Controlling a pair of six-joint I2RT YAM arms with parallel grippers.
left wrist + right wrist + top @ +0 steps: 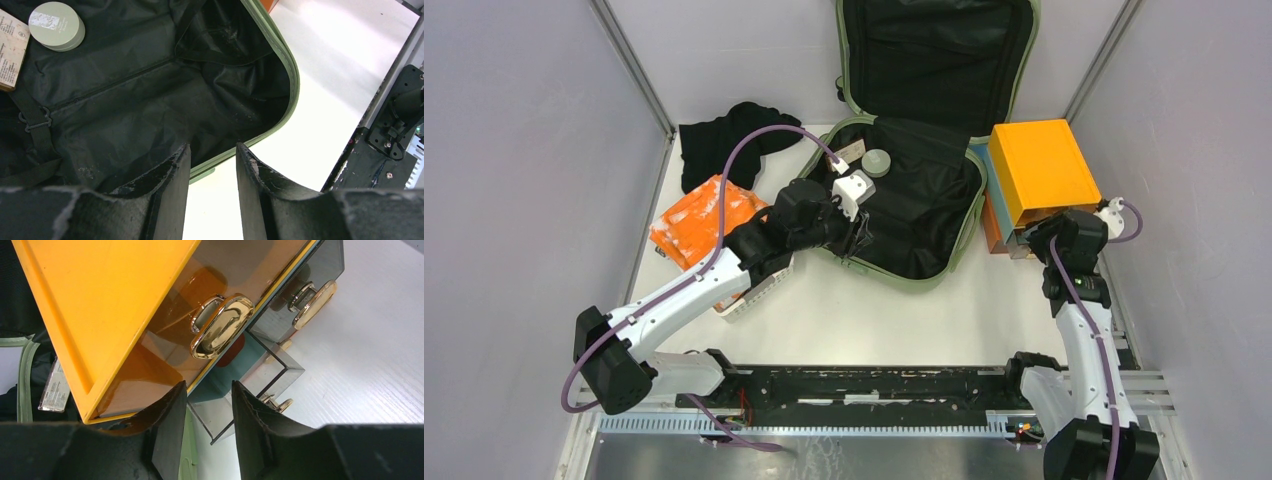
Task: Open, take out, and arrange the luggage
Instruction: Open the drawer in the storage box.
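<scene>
The luggage (924, 200) lies open at the back of the table, a sage-green shell with black lining (150, 100); its lid leans on the rear wall. A round grey-green tin (876, 162) (55, 26) and a small cardboard piece (11, 50) rest inside it. My left gripper (861, 238) (212, 150) hovers over the near-left rim (292, 75), open, with nothing between its fingers. My right gripper (1036, 240) (209, 387) is open at the front of the orange and light-blue box (1039, 170) (100, 305), close to a smoky drawer (260, 375) that stands pulled out.
A black cloth (724, 140) and an orange packet (704, 220) lie left of the suitcase. A white perforated basket (759, 285) sits under my left forearm. The box's drawers carry gold handles (222, 325). Walls close in on both sides.
</scene>
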